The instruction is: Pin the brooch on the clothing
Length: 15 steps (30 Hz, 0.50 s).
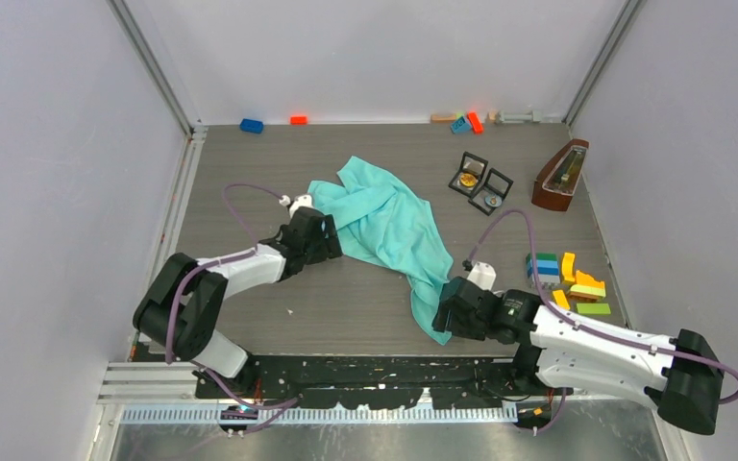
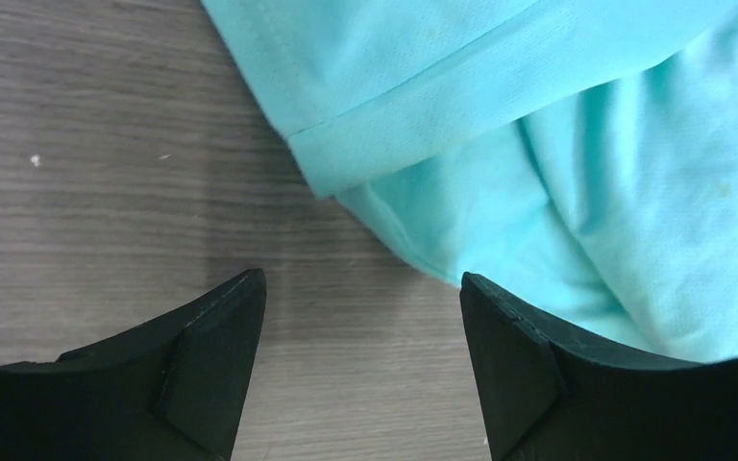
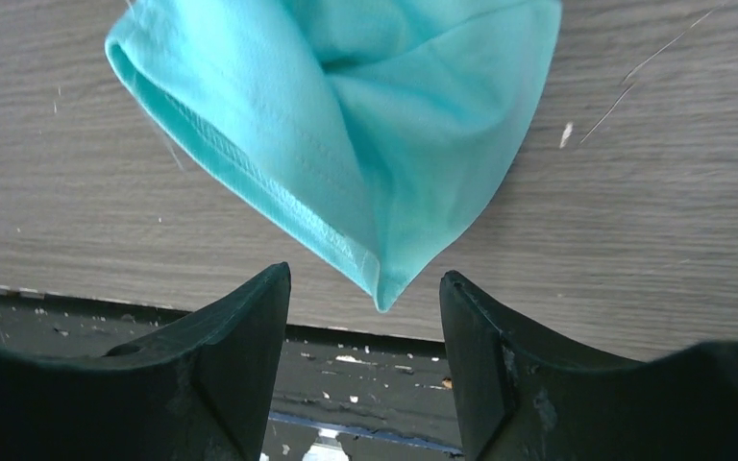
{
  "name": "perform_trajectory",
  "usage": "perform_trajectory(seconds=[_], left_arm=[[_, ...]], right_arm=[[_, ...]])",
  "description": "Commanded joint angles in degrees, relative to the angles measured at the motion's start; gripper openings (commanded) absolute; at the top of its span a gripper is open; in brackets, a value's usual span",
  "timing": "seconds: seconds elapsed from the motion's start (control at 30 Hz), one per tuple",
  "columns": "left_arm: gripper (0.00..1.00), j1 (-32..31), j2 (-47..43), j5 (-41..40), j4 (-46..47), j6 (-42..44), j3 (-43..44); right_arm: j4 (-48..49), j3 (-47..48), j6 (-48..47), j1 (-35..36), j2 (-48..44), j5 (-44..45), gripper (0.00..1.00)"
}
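The plain turquoise-green short-sleeved T-shirt of soft fabric [image 1: 389, 226] lay crumpled about the middle of the grey wood-grain surface [image 1: 346, 307]. Its long axis ran on a diagonal. A broad bunched end sat at the far left, and a narrow tail pointed toward the near right.

The left jaws stood wide apart at the shirt's left edge and held nothing. The right jaws were also wide apart and empty, at the tip of the tail.

Only the top view showed the whole length of the garment. It also showed two small open black square cases [image 1: 480, 184] beyond the shirt on the right, one with a round gold piece [image 1: 468, 179] inside, and a cluster of coloured plastic blocks [image 1: 569, 281] near the right arm [image 1: 586, 336].

The left wrist view alone showed a folded hem [image 2: 413, 115] lying ahead of the jaws, with rumpled cloth running behind the right-hand tip. Whether that tip touched the cloth could not be told.

The right wrist view alone showed a stitched hem [image 3: 250, 178] ending in a pointed corner [image 3: 381, 293]. That corner lay between the two tips, at the near edge of the surface.
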Motion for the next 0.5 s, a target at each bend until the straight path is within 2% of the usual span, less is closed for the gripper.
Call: perform_trajectory(seconds=[0.0, 0.13, 0.37, 0.47], left_arm=[[0.76, 0.27, 2.99, 0.0, 5.41, -1.52, 1.67], [0.73, 0.27, 4.71, -1.82, 6.56, -2.03, 2.03], [0.6, 0.27, 6.74, -4.19, 7.31, -2.59, 2.71], [0.53, 0.27, 8.13, -5.04, 7.81, -2.39, 3.49]], right_arm=[[1.26, -0.45, 5.66, 4.67, 0.35, 3.12, 0.64], [1.53, 0.71, 7.36, 8.04, 2.97, 5.88, 0.64], [1.0, 4.73, 8.86, 12.43, 11.71, 10.59, 0.64], [-0.16, 6.66, 9.43, 14.22, 15.23, 12.5, 0.67]])
